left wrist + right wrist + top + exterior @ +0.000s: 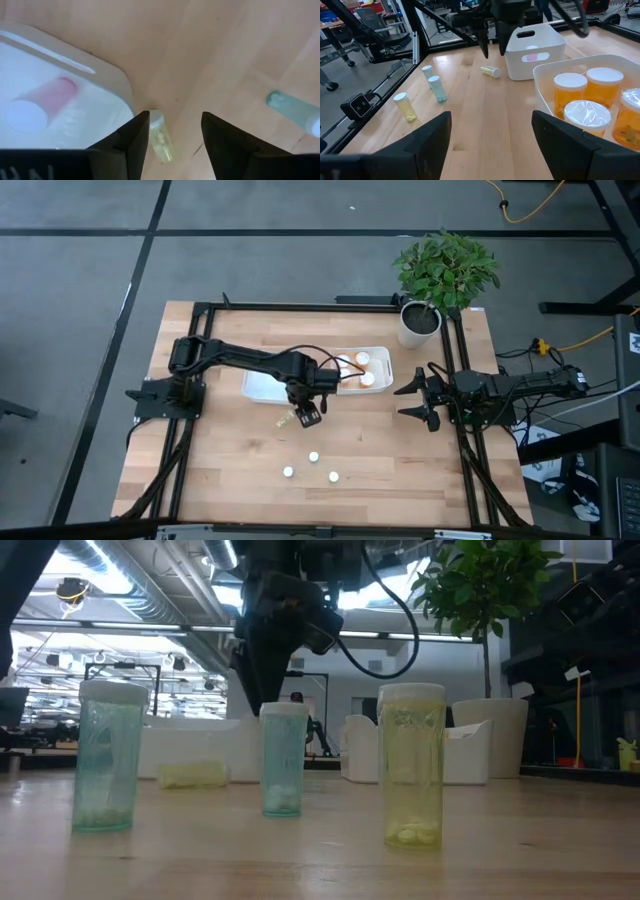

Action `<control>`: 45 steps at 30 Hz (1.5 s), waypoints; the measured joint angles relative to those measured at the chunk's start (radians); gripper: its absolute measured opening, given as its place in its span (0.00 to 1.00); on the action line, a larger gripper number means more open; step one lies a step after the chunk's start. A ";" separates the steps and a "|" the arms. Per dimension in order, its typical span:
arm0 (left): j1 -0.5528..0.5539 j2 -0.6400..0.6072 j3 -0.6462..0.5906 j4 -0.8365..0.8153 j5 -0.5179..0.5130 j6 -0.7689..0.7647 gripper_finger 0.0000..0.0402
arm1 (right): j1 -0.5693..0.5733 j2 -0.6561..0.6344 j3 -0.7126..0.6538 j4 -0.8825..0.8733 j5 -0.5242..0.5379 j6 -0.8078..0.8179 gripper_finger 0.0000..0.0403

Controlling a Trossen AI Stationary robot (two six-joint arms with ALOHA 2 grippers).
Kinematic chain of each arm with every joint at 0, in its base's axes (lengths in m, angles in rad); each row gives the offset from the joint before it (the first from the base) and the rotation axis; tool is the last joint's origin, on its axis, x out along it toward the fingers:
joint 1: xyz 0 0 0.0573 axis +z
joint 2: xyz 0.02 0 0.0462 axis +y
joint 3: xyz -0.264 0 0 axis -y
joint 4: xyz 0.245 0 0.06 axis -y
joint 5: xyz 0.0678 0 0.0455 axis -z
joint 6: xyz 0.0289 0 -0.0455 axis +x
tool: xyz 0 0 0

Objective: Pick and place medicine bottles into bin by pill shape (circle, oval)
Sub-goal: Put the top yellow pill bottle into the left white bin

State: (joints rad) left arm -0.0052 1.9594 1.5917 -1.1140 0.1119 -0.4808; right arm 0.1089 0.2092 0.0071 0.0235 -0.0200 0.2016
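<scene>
One bottle below left end effector

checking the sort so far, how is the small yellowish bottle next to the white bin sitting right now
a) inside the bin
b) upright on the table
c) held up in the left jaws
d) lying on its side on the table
d, the small yellowish bottle lies on its side on the table just outside the white bin, with the left gripper above it, jaws open and not touching it.
</scene>
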 joint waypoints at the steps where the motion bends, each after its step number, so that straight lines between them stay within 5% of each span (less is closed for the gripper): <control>1: 0.005 0.000 0.000 0.000 0.000 0.005 0.43 | 0.000 0.000 0.000 0.000 0.000 0.000 0.69; 20: 0.038 0.000 0.004 0.034 -0.043 0.039 0.43 | 0.000 0.000 0.000 0.000 0.000 0.000 0.69; 33: -0.153 -0.004 0.110 -0.101 -0.100 -0.378 0.43 | 0.000 0.000 0.000 0.000 0.000 0.000 0.69; 40: -0.213 0.001 0.031 -0.081 -0.111 -0.585 0.44 | 0.000 0.000 0.000 0.000 0.000 0.000 0.69; 45: -0.198 0.002 -0.018 -0.054 -0.098 -0.584 0.50 | 0.000 0.000 0.000 0.000 0.000 0.000 0.69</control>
State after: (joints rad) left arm -0.2036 1.9610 1.5739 -1.1683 0.0141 -1.0644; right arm 0.1085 0.2092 0.0071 0.0235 -0.0196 0.2012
